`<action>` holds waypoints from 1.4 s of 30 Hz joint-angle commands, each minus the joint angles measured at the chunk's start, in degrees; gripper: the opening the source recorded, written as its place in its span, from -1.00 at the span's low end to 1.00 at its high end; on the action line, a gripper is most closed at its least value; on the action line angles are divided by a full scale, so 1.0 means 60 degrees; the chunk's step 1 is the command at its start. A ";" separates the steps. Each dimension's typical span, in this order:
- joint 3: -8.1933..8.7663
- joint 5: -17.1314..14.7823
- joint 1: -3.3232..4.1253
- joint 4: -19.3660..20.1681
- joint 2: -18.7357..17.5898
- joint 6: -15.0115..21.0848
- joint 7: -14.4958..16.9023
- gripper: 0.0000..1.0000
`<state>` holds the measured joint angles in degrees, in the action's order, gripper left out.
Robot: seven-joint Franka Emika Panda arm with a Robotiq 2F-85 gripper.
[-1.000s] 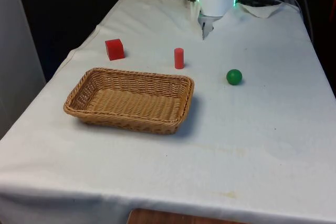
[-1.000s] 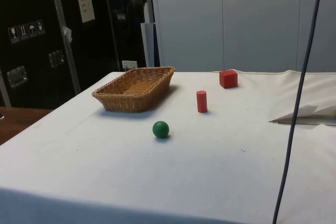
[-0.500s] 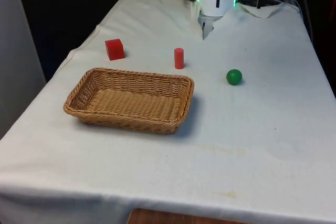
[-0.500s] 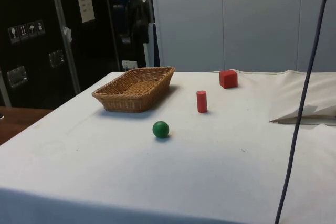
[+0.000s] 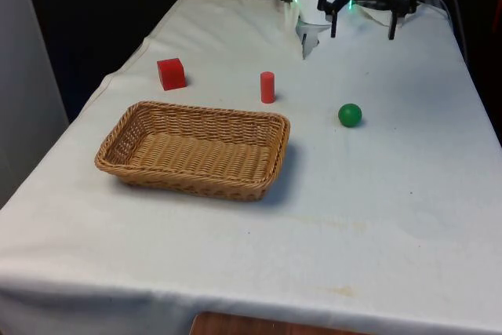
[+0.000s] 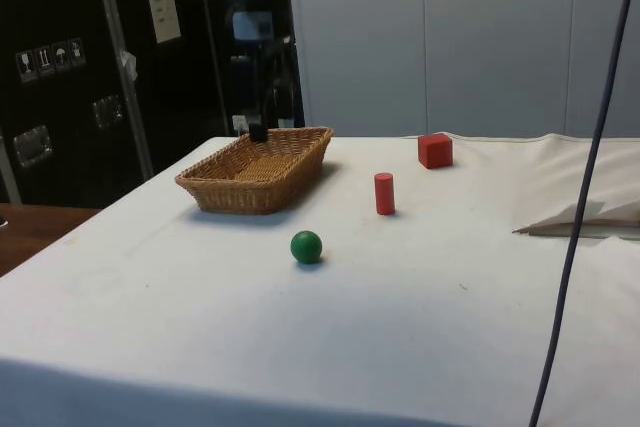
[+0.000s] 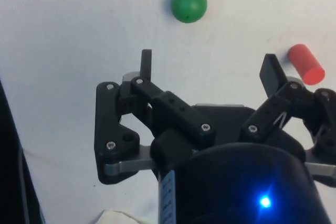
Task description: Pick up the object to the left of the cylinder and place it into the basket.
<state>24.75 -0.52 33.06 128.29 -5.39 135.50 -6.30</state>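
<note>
With our gripper spread wide and empty up at the far end above the table, we should swing over to the red cube on the cloth beyond the basket, at the front view's left of the red cylinder, then drop straight down and straddle its flat faces.

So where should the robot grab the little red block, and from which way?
Probably from straight above, closing on two opposite flat sides of the red block. It sits flat on the cloth with open space all round it, apart from the cylinder and the basket, so nothing blocks a descent. The tool is open, empty and well away from it.
</note>
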 commanded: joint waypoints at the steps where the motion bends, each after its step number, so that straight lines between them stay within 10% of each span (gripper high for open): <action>1: -0.0029 0.0038 0.0019 0.0153 -0.0076 0.0334 -0.0095 1.00; 35: -0.0229 -0.0306 -0.0019 0.1413 -0.1633 0.3591 0.0067 1.00; 42: -0.0506 -0.1108 -0.0210 0.1528 -0.2120 0.4345 0.0659 1.00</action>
<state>23.20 -5.44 32.77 136.88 -18.56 160.60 -3.67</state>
